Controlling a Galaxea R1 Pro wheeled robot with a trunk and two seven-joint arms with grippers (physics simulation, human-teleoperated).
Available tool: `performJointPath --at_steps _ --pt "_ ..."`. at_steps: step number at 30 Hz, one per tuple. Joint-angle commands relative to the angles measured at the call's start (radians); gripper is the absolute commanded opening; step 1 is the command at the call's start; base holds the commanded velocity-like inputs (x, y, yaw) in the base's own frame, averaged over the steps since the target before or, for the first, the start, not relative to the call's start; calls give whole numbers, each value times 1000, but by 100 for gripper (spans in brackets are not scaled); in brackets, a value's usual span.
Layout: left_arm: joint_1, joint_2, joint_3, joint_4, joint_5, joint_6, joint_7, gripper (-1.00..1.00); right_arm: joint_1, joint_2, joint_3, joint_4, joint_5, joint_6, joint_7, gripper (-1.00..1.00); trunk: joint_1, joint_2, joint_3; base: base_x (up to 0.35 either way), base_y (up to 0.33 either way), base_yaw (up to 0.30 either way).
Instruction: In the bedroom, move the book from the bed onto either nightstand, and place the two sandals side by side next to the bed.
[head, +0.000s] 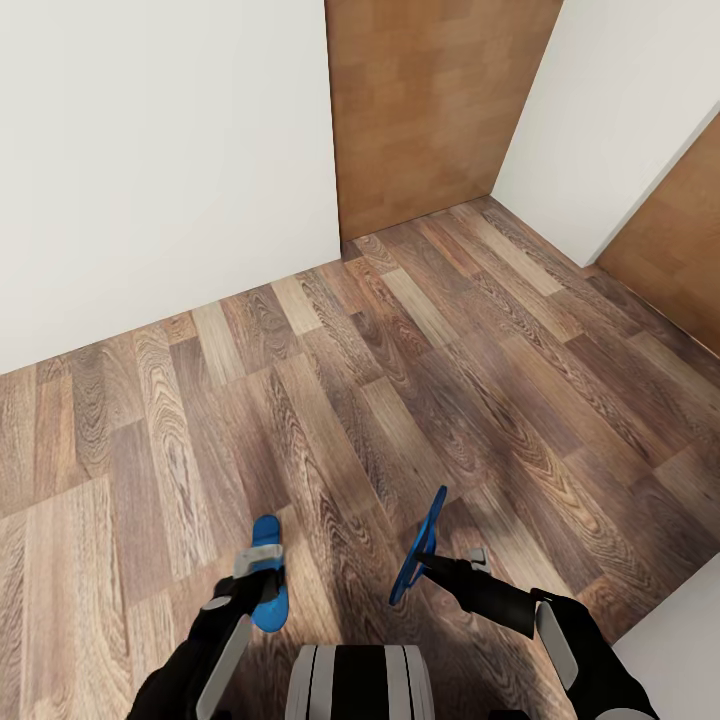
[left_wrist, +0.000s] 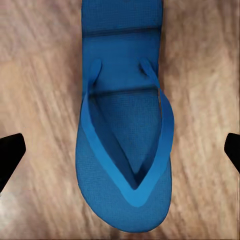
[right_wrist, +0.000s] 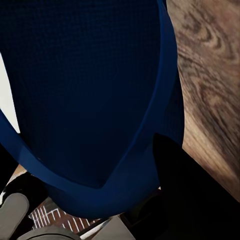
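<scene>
Left gripper (head: 262, 585): poised directly above one blue sandal (head: 267, 572), jaws spread wide. In the left wrist view its two dark fingertips (left_wrist: 10, 152) stand well apart at either side, neither touching the sandal (left_wrist: 125, 145); released, holding nothing.

Sandal, first: lies flat on the wood floor (head: 400, 380), straps up, centred between the spread fingers, its toe end and strap junction nearest the gripper.

Right gripper (head: 428, 560): clenched on the second sandal (head: 418, 548), held off the floor. A dark finger (right_wrist: 192, 200) presses against the sole's edge in the right wrist view.

Sandal, second: turned on edge, near vertical, rising up and forward from the gripper; its blue sole and strap (right_wrist: 100, 100) sit close before the wrist camera.

Spacing: the two sandals are well apart, one under each arm, either side of the robot's trunk (head: 360, 682).

Surroundings: white walls (head: 160, 150) ahead of both grippers; a brown wooden panel (head: 430, 110) beyond, and another (head: 670, 240) off to the right gripper's far side.
</scene>
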Motion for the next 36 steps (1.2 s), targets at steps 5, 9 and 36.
performJointPath --at_steps 5,9,36 --pt "-10 -14 -3 -5 10 8 5 100 0 0 -1 -1 -2 5 2 -100 0 0 -1 0 0 0" --pt "-12 -19 -3 -5 10 7 4 100 0 0 -1 -1 -2 5 2 -100 0 0 -1 0 0 0" --pt "-13 -20 -4 -5 13 5 1 100 0 0 -1 -1 1 5 2 -100 3 -2 -28 28 0 0"
